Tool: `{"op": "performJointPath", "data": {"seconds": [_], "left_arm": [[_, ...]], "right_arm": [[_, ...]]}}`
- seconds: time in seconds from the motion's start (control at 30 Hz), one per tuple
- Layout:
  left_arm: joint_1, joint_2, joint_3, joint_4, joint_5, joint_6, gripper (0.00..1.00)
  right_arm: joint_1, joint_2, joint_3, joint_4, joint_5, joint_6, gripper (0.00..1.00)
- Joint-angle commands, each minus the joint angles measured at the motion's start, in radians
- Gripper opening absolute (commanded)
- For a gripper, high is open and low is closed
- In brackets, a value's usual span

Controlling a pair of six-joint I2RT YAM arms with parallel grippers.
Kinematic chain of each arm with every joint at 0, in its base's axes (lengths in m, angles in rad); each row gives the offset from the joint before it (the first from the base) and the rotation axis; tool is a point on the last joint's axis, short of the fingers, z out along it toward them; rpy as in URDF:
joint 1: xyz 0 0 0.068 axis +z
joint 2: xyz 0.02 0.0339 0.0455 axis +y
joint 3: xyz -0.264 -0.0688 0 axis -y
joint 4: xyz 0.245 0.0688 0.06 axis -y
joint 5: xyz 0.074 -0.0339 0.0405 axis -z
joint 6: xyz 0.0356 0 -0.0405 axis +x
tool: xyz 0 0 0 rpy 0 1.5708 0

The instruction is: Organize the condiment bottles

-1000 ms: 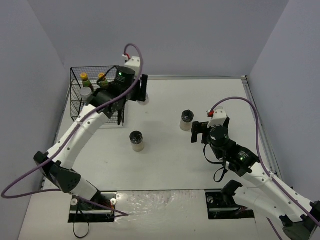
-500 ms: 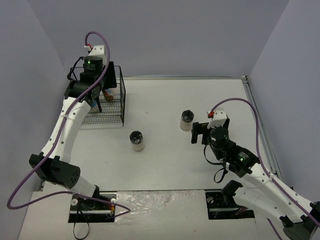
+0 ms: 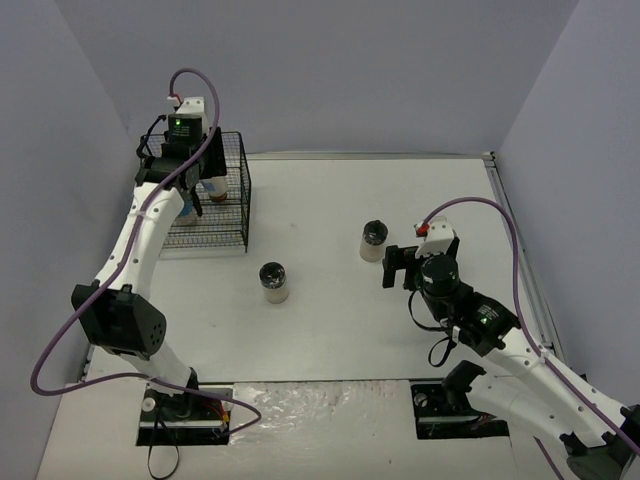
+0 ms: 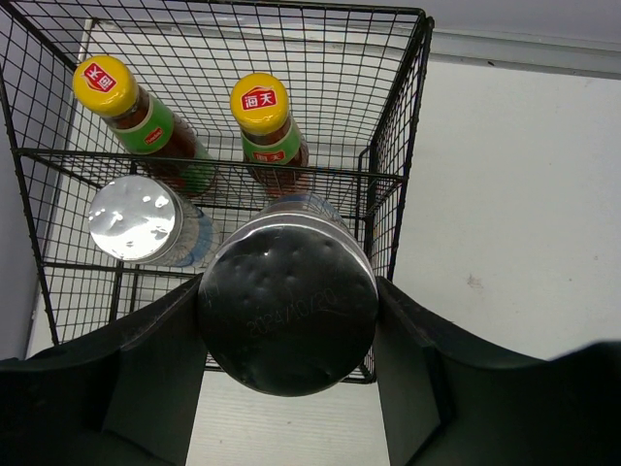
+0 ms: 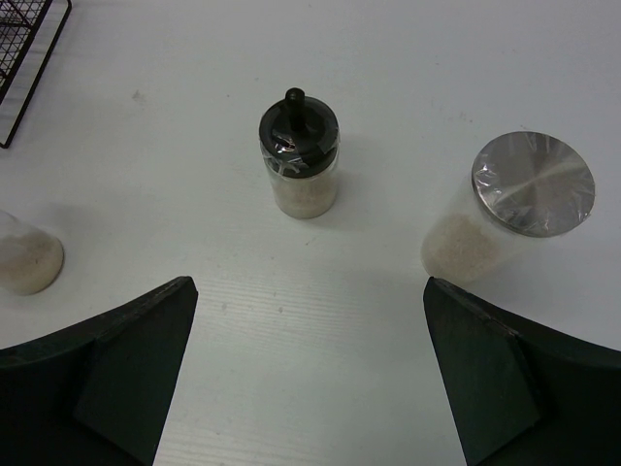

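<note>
My left gripper [image 4: 287, 330] [image 3: 202, 172] is shut on a black-lidded spice jar [image 4: 287, 301] and holds it over the near right corner of the black wire rack [image 4: 400, 126] [image 3: 222, 228]. Inside the rack stand two dark sauce bottles with yellow caps [image 4: 105, 85] [image 4: 260, 101] and a silver-lidded jar [image 4: 136, 217]. On the table stand a jar with a black knobbed lid [image 5: 299, 155] [image 3: 273, 281] and a silver-lidded jar [image 5: 529, 189] [image 3: 374, 240]. Another jar [image 5: 24, 260] shows only partly at the left edge of the right wrist view. My right gripper [image 5: 310, 379] [image 3: 396, 266] is open and empty, short of these jars.
The rack sits in the table's far left corner against the grey wall [image 3: 70, 150]. A raised rail [image 3: 505, 215] edges the table on the right. White tabletop [image 3: 310, 210] lies between the rack and the loose jars.
The left arm swung left from beside the rack to above it, carrying the black-lidded jar. The right arm and the jars on the table have not moved.
</note>
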Motion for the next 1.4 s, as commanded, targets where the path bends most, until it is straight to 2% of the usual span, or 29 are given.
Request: {"op": "performJointPath", "data": {"seconds": [0.0, 0.47, 0.53, 0.87, 1.1, 1.2, 1.3, 1.37], "left_arm": [[0.008, -0.036, 0.031, 0.155, -0.015, 0.029, 0.03], [0.036, 0.086, 0.024, 0.116, 0.008, 0.021, 0.06], [0.041, 0.11, 0.018, 0.118, 0.008, 0.015, 0.16], [0.067, 0.201, 0.051, 0.067, 0.032, -0.012, 0.47], [0.081, 0.203, 0.058, 0.042, 0.061, -0.023, 0.73], [0.082, 0.168, 0.062, 0.031, 0.089, -0.025, 0.88], [0.081, 0.13, 0.074, 0.004, 0.128, -0.037, 0.97], [0.08, 0.104, 0.078, -0.015, 0.16, -0.046, 0.97]], "right_arm": [[-0.005, 0.012, 0.004, 0.067, 0.002, -0.001, 1.0], [-0.005, 0.023, -0.001, 0.072, 0.001, -0.001, 1.0], [-0.006, 0.026, -0.001, 0.072, 0.0, -0.001, 1.0], [-0.006, 0.026, -0.005, 0.073, -0.005, 0.0, 1.0], [-0.005, 0.02, -0.002, 0.073, -0.007, 0.0, 1.0], [-0.005, 0.009, -0.001, 0.073, -0.007, 0.002, 1.0], [-0.005, 0.0, -0.001, 0.073, -0.01, 0.005, 1.0], [-0.005, -0.005, -0.001, 0.073, -0.014, 0.007, 1.0]]}}
